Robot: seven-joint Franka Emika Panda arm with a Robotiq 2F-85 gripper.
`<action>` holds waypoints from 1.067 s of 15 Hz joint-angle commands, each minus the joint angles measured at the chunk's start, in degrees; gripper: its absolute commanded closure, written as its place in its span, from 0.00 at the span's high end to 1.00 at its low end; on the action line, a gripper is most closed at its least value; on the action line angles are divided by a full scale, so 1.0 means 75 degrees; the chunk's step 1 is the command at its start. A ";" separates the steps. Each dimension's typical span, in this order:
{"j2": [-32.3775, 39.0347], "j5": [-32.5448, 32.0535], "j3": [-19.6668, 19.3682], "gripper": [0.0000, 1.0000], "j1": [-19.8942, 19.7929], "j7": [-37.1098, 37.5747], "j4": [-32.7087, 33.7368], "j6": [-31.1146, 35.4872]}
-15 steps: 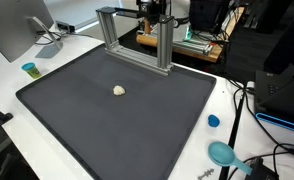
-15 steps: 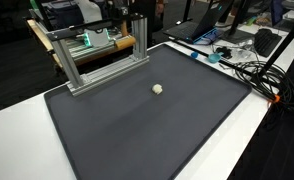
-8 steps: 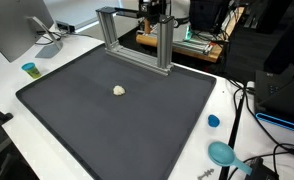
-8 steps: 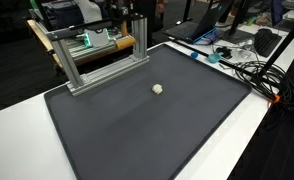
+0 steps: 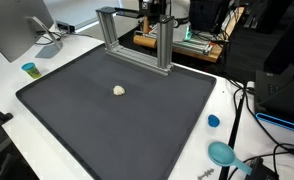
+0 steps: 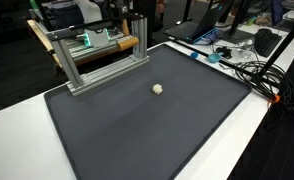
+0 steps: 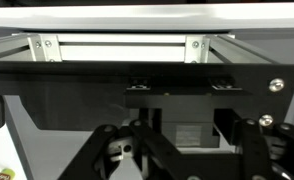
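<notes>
One white table (image 5: 9, 82) carries everything, and we read it from its left edge across. Farthest left in an exterior view we see a grey monitor (image 5: 12, 28). Just in front of it, a small teal cup (image 5: 29, 69) stands upright on the bare table.

Next comes a large black mat (image 5: 107, 135), which covers most of the table in both exterior views. A small cream lump (image 5: 119, 90) lies near the middle of the mat, alone there in both exterior views.

Along the far edge of the mat stands an upright aluminium frame (image 5: 165, 45), two posts joined by a top beam. The dark end of the arm (image 5: 153, 8) hangs close by the top of this frame. That makes the frame the thing nearest the jaws, while the lump lies well in front of it on the mat.

In the wrist view the frame (image 7: 117, 47) runs pale across the top. The jaws show at the bottom as two black linkages standing wide apart with a dark mount between them: released and touching nothing.

Farther right, off the mat, we see a blue cap (image 5: 213, 121) and a teal scoop (image 5: 223, 153) near the table's front corner. A tangle of cables (image 5: 255, 100) lies there too.
</notes>
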 commanded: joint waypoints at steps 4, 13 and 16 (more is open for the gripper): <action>0.0132 -0.0150 -0.0154 0.46 0.0152 -0.0324 0.0342 -0.0576; 0.0223 -0.0159 0.0026 0.83 0.0116 0.0081 0.0343 -0.0441; 0.0216 -0.0104 0.0039 0.53 0.0094 0.0290 0.0317 -0.0314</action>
